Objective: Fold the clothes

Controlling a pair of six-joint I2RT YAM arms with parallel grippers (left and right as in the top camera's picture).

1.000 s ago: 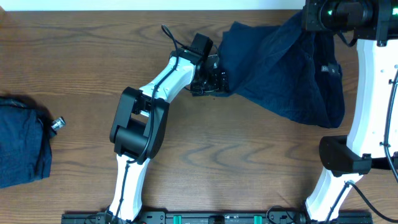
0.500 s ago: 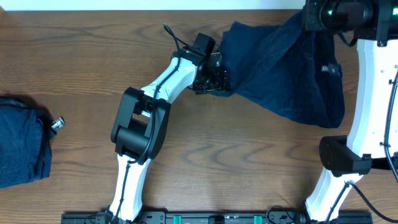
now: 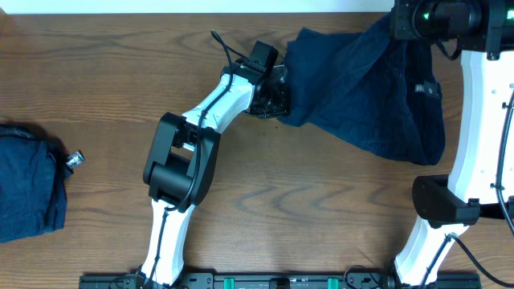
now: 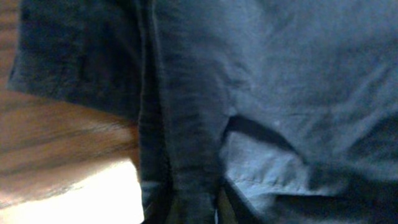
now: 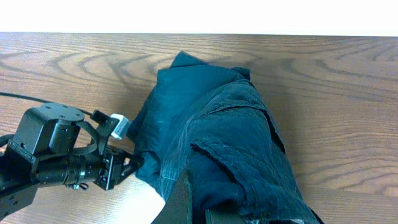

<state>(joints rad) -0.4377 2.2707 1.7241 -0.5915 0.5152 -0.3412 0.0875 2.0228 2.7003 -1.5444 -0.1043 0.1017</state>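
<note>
Navy blue shorts-like garment of soft wrinkly cloth [image 3: 361,88] lies at the far right part of the brown wood-grain desk [image 3: 321,209]. It is partly spread on the surface and partly lifted toward the back right corner. The left fingers [image 5: 127,165] are closed narrow on its left edge, low and close to the desk. The left wrist view shows a ridge of hem running down between them, so the cloth does look pinched. The right fingers [image 5: 177,202] are clamped shut on a bunched handful at the garment's opposite end, which is held up off the wood. That is why the cloth drapes in a slope from right to left.

Gripped at two ends like this, the garment looks ready to be pulled taut and flattened before any fold is made. I judge the folding proper has not started, since the cloth is creased and doubled over itself near the right arm.

A second navy blue garment [image 3: 28,181] sits folded at the far left edge of the desk, well apart from both arms. A tiny shiny silver knob [image 3: 75,160] lies just beside its right side. The open wood between the two garments holds only the left arm, whose thin black cable [image 3: 221,44] loops up near the wrist. The bunched fold under the right arm is the main obstacle to a clean spread.
</note>
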